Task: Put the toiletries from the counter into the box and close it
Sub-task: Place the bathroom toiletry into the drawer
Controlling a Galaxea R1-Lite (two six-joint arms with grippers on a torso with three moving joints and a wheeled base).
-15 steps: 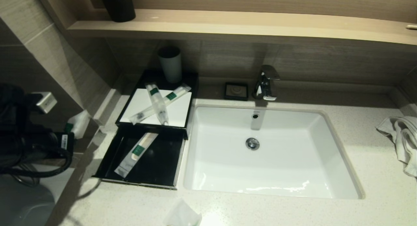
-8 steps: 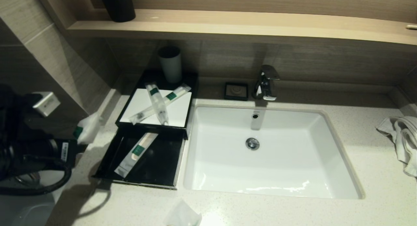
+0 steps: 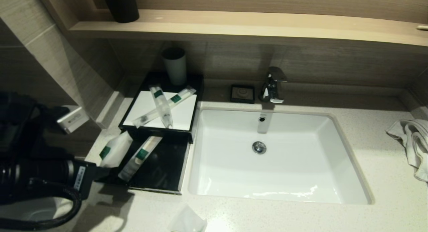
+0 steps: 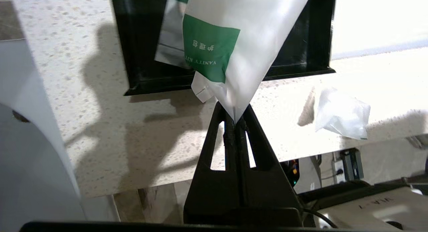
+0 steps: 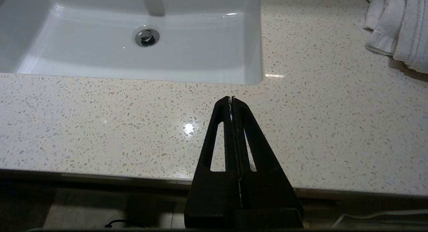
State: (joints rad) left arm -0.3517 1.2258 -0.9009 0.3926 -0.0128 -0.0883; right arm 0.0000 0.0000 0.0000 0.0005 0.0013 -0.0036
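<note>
My left gripper (image 4: 235,121) is shut on the corner of a soft white packet with a green label (image 3: 114,150) (image 4: 240,41). It holds the packet over the left edge of the black box's open front drawer (image 3: 159,173) (image 4: 143,81). A long slim wrapped item (image 3: 139,156) lies in that drawer. Two long clear tubes (image 3: 162,105) lie crossed on the box's white top panel (image 3: 182,116). Another soft packet (image 3: 187,222) (image 4: 341,113) lies on the counter (image 3: 267,215) by its front edge. My right gripper (image 5: 231,99) is shut and empty, low over the counter in front of the sink's right corner.
The white sink (image 3: 334,151) (image 5: 200,51) takes up the middle of the counter, with the tap (image 3: 273,85) behind it. A grey cup (image 3: 175,66) stands on the back of the box. A black soap dish (image 3: 242,93) sits beside the tap, and a white towel (image 3: 413,141) (image 5: 398,24) lies far right.
My left arm has swung from beside the left wall to the right and forward, carrying the packet over the drawer's left edge. Nothing else has moved.
</note>
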